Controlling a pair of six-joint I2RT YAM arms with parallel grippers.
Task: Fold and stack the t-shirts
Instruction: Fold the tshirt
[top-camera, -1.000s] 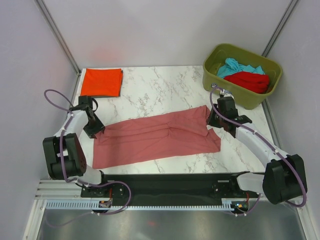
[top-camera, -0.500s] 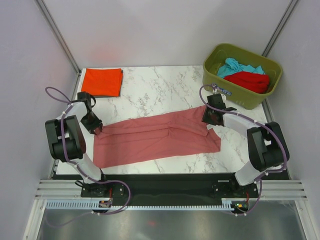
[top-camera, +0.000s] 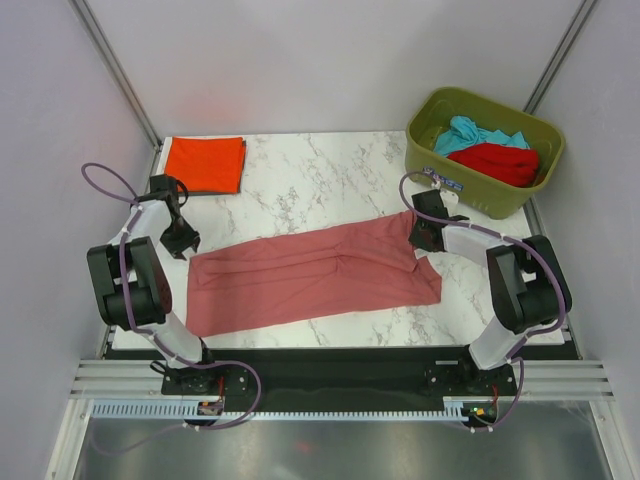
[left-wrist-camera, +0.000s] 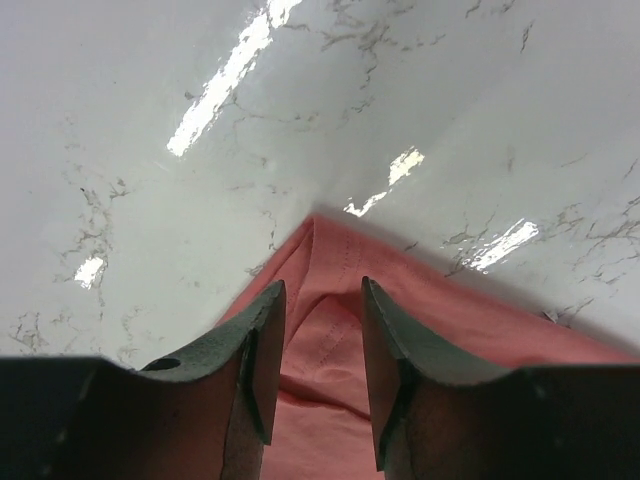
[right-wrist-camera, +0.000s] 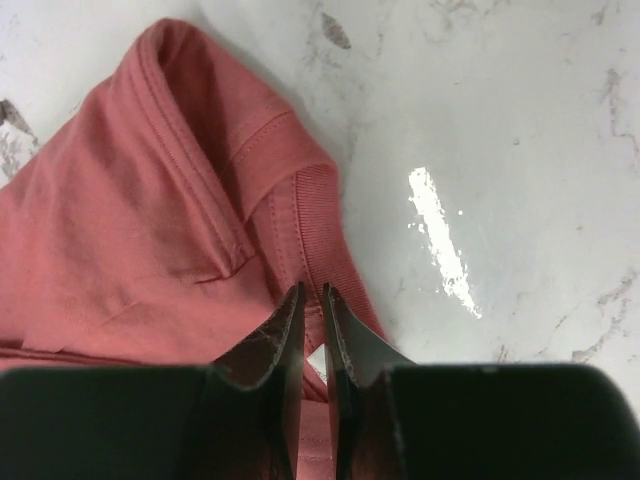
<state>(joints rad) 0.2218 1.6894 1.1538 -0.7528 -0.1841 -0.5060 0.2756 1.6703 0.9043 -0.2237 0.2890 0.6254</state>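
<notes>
From above: noted a dusty pink cloth t-shirt (top-camera: 315, 275) laid out as a long band between the left gripper (top-camera: 183, 243) and the right gripper (top-camera: 420, 238), one at each far corner. Beyond the left gripper, noted a bright orange-red folded t-shirt (top-camera: 203, 164). Beyond the right gripper, noted an olive-green plastic bin (top-camera: 455, 185).

Through the left wrist: saw fingers spread apart and holding nothing, with the pink corner just under and ahead of the tips.

Through the right wrist: saw fingers pressed almost together over the ribbed edge. Could not tell whether any cloth was nipped.

Judged the step as the fold of the pink shirt, with stacking not yet done. Next, probably: pinch both corners firmly, lift together, and draw them back toward the arm bases.
</notes>
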